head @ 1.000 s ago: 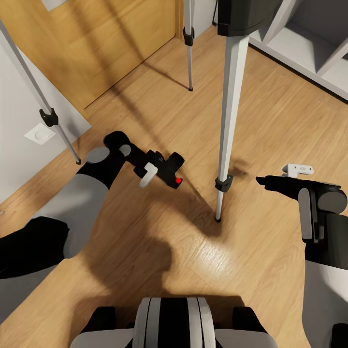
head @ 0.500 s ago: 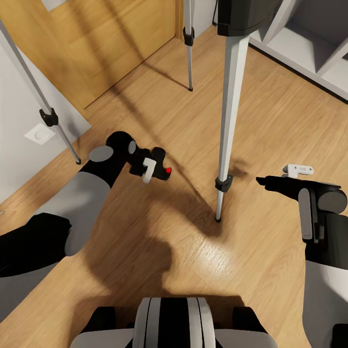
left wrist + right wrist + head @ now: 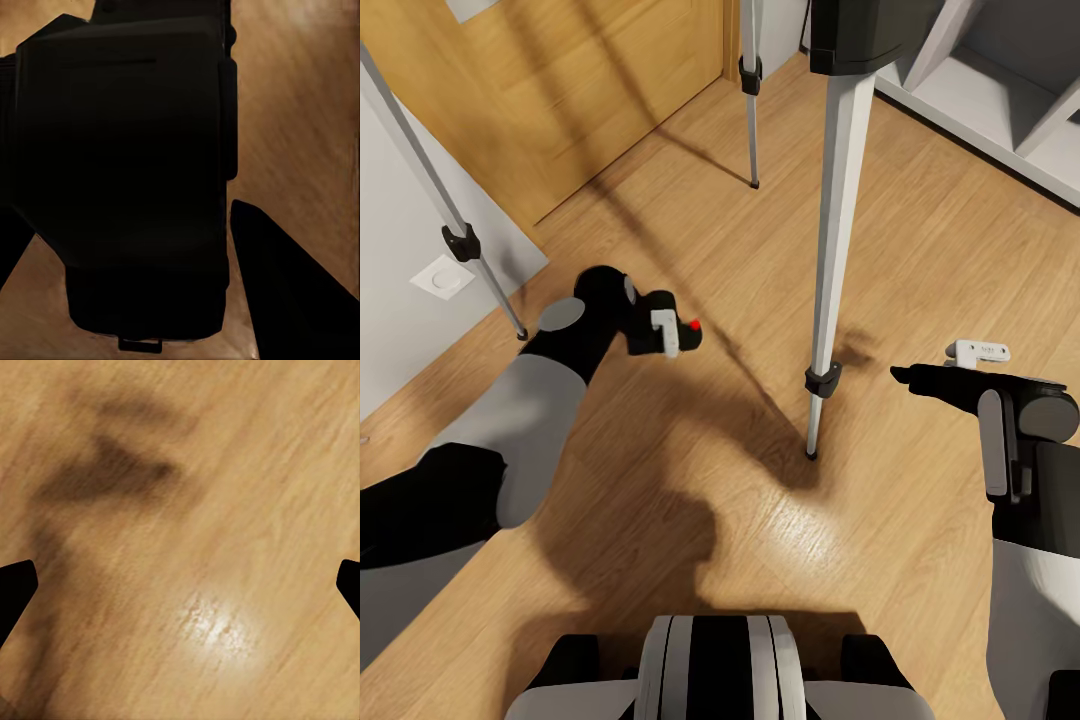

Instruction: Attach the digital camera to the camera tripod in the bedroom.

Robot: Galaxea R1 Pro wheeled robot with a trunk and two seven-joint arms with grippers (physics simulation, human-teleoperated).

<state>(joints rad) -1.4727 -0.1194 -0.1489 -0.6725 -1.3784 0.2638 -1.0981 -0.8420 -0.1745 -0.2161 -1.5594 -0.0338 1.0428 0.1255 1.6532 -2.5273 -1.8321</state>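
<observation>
My left gripper (image 3: 665,335) is shut on the digital camera (image 3: 672,330), a small black body with a red dot, held above the wood floor left of centre. Up close, the camera (image 3: 127,172) is a dark block between the black fingers (image 3: 289,292). The camera tripod stands around me: its nearest silver leg (image 3: 838,230) comes down at centre right to a black foot, a second leg (image 3: 445,200) is at the left and a third (image 3: 751,90) at the back. Its black top (image 3: 865,35) is cut off by the frame. My right gripper (image 3: 950,370) hangs open over bare floor, fingertips (image 3: 15,589) wide apart.
A wooden door (image 3: 550,90) is at the back left beside a white wall with a socket plate (image 3: 442,278). White shelving (image 3: 1000,100) fills the back right. My base (image 3: 720,665) shows at the bottom. Open floor lies between the arms.
My left gripper has turned and drawn the camera left and slightly up, away from the nearest tripod leg. The right arm has stayed still.
</observation>
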